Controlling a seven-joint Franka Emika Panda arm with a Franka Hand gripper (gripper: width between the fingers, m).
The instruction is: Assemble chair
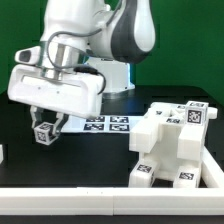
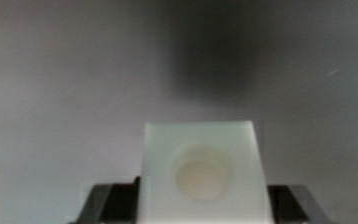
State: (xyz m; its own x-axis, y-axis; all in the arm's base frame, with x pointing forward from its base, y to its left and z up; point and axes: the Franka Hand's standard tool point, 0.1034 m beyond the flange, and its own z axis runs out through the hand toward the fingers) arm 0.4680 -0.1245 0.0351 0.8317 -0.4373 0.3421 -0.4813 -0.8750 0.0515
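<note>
One chair assembly (image 1: 172,145) foreground; tool (image 1: 44,127) clamps one tagged block (image 1: 45,131) (above table); one marker board (image 1: 105,123).

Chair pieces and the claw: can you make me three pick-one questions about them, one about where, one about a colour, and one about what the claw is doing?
1. Where does the built-up chair block sit in the exterior view?
A. On the exterior view's right
B. On the exterior view's left
C. On top of the arm

2. What colour is the table?
A. Red
B. Yellow
C. Black

3. What is the claw doing?
A. Standing wide open with nothing in it
B. Holding a small white piece
C. Hiding out of the picture

Answers:
1. A, as the blocky white shape fills the exterior view's right side.
2. C, as the surface under every part is black.
3. B, as the wrist view shows the piece between its fingers.
</note>
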